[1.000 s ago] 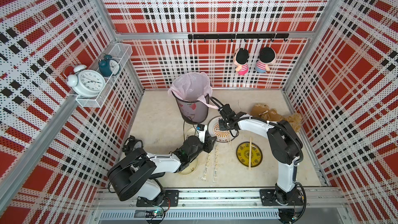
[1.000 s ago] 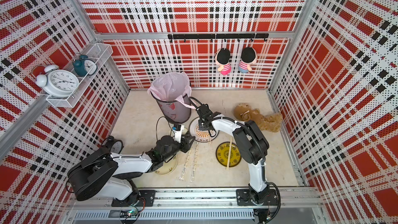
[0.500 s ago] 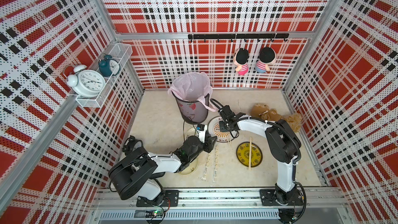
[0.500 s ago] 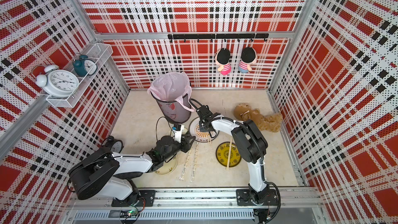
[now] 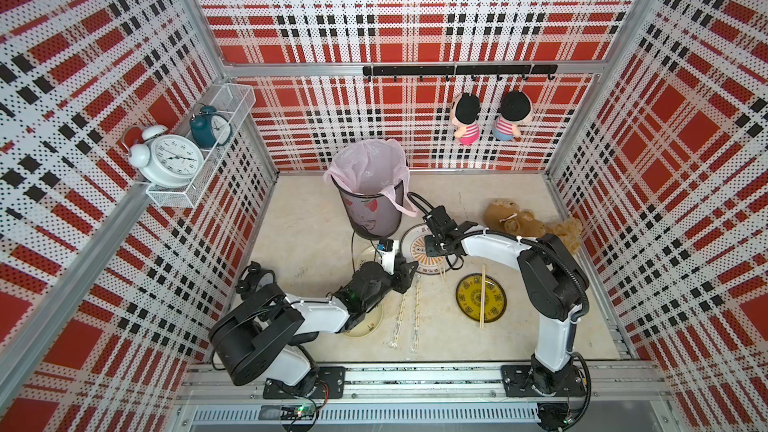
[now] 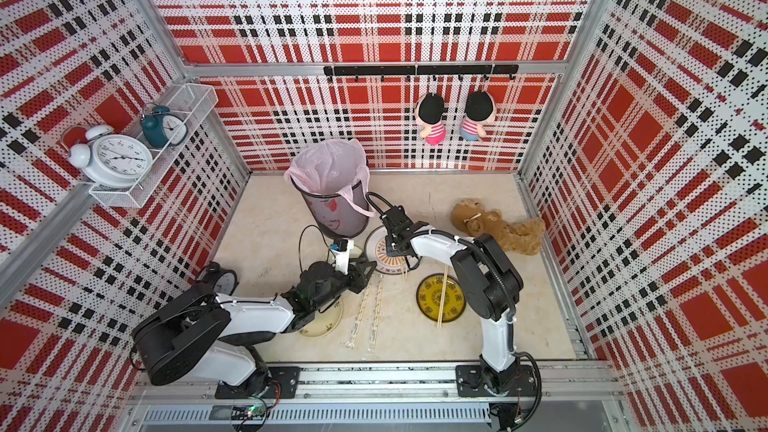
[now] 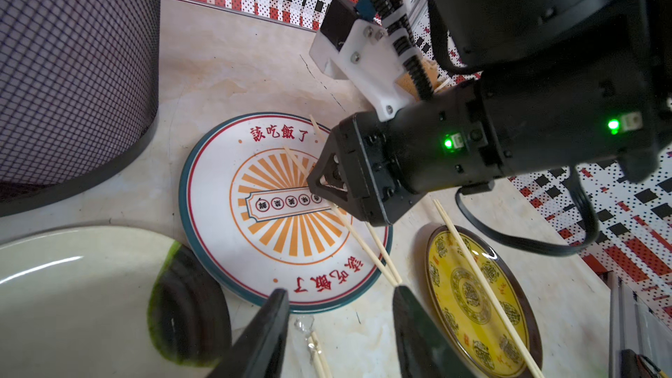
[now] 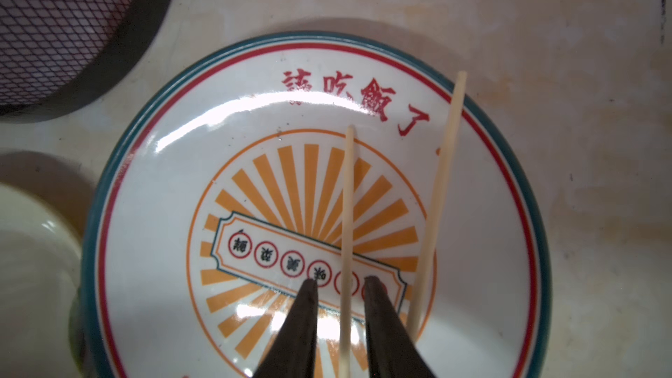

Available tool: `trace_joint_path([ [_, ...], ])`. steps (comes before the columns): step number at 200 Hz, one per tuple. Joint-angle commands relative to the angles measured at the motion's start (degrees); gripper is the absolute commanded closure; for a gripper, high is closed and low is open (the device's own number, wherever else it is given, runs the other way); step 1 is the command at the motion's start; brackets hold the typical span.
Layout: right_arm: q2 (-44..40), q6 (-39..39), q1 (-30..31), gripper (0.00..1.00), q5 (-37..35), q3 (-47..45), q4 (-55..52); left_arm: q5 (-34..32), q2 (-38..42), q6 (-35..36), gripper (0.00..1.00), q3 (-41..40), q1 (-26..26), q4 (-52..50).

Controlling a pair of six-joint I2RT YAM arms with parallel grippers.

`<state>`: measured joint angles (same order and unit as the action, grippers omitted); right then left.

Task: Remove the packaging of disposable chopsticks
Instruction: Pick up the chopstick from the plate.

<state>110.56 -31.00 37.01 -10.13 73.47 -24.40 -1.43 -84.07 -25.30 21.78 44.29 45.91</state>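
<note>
**Wooden sticks (image 8: 347, 194): two pairs bare, two in sleeves (image 5: 400, 317)**

Right gripper (image 8: 340, 281) hangs low over the sunburst plate (image 8: 152, 212). Its jaws stand a narrow way apart and straddle one bare stick. A gap shows on either side of that stick, so no pinch is observed. The second stick (image 8: 442, 194) of the pair lies just beside it, outside the jaws, with its far tip at the rim. In both top views the near ends of this pair overhang the plate edge toward the robot bases.

Left gripper (image 7: 338, 292) sits just off that same edge, jaws spread, with nothing between them. Its fingertips are well above the overhanging stick ends, not touching them.

Yellow plate (image 5: 467, 299), nearer the right arm's base, carries a further bare pair (image 5: 482, 297) laid across it, with the ends past the rim.

Both sleeves lie side by side on the surface (image 5: 457, 347), the second sleeve (image 5: 415, 313) nearer the yellow plate. They sit between that plate and a pale plate (image 5: 368, 326) under the left arm. Tan wood shows inside each.

Bin (image 5: 370, 218) with a pink liner stands just behind the sunburst plate.
</note>
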Motion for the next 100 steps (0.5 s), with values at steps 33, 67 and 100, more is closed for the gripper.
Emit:
trace_joint_path([
  [33,0.6,-0.3,0.4,0.81,0.0,0.6,0.0,0.7,-0.4,0.0,0.49,-1.0,-0.8,1.8],
  [67,1.3,-0.3,0.4,0.83,0.0,0.4,0.3,0.8,-1.2,0.0,0.49,-1.0,-1.0,2.2],
  [100,1.8,-2.0,0.4,0.84,0.6,0.2,1.1,1.3,-2.4,-0.2,0.49,-0.6,-1.0,2.7],
])
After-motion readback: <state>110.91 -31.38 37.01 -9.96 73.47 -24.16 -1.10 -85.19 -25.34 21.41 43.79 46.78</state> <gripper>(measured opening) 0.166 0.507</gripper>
